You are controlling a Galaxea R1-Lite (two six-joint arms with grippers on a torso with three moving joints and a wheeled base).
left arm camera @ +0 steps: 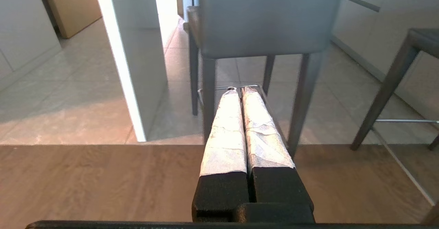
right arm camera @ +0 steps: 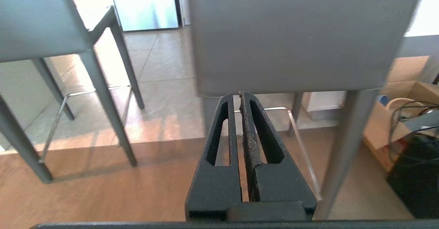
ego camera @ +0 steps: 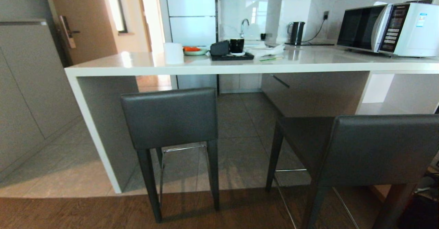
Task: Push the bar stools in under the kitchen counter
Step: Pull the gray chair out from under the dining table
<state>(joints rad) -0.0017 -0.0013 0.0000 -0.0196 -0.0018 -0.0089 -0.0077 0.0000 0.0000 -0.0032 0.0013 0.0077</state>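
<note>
Two dark grey bar stools stand before the white kitchen counter [ego camera: 219, 66]. The left stool [ego camera: 169, 117] has its backrest just outside the slab's edge. The right stool [ego camera: 384, 150] stands further out, its seat showing in front of the counter. Neither arm shows in the head view. My left gripper [left arm camera: 239, 90] is shut and empty, hanging low behind the left stool [left arm camera: 264, 19]. My right gripper [right arm camera: 238, 95] is shut and empty, close behind the right stool's backrest [right arm camera: 291, 33].
On the counter stand a microwave [ego camera: 387, 28], a kettle [ego camera: 296, 32], a paper roll [ego camera: 173, 53] and a black tray with a mug [ego camera: 233, 52]. The counter's white side panel [ego camera: 92, 133] is left of the stools. A cardboard box with cables [right arm camera: 404, 119] sits at the right.
</note>
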